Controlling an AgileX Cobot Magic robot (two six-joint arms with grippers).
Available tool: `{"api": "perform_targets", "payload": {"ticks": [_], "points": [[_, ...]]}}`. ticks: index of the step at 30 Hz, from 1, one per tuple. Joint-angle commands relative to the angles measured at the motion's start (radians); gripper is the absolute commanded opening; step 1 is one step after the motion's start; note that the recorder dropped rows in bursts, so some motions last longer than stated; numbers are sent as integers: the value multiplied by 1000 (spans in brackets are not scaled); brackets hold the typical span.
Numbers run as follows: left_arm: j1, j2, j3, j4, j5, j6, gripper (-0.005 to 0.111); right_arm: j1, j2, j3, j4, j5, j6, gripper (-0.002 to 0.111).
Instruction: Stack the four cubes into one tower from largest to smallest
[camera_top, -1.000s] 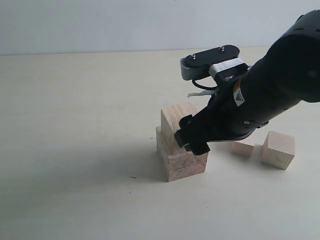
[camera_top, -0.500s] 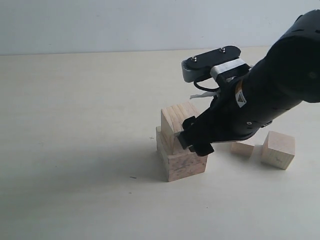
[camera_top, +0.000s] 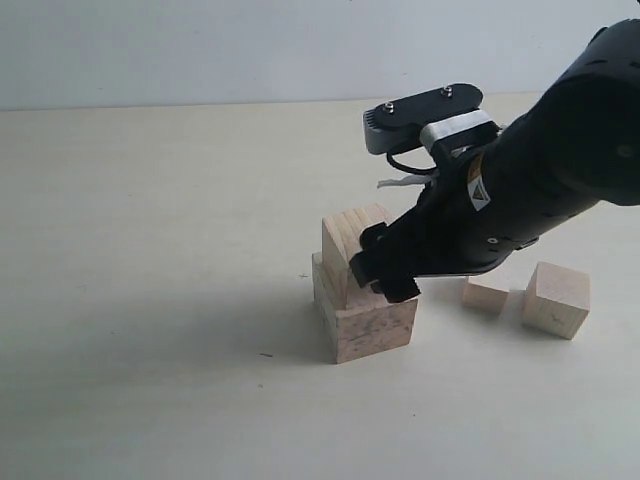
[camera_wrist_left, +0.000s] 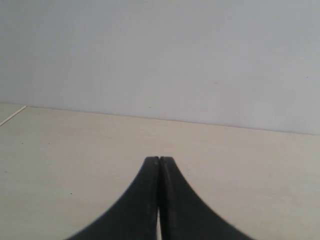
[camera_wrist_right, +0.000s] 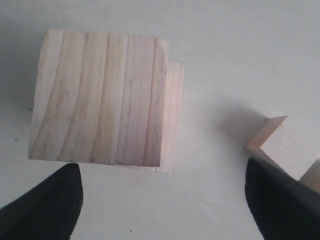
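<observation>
Light: bright, soft, even — no glare on the table.
Source: from the right side, going by the shadows.
Shadows: a broad, soft-edged grey patch spreads from the stack toward the table's left edge; a fainter one lies by the small cube.
Exterior: sharp, wood grain readable; arm almost solid black, little detail.
Left wrist: pale, flat; left gripper dark and soft-edged.
Right wrist: grain crisp — right gripper tips blurred, out of focus.
</observation>
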Motion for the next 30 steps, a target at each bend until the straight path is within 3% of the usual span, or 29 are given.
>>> {"api": "perform_targets", "payload": {"ticks": [1,8,20,30], "points": [[-7,-7,4,-6,-1,-2,0,1,1,4,11,-50,-11,82],[-7,-7,4,-6,-1,-2,0,1,-1,4,11,-24,-11,82],[-7,-7,4,-6,-1,0,0,-2,-193,33,-73,147,37,82],[-7,-7,4,-6,-1,-2,0,-241,-232,70,-87,206,55,82]]}}
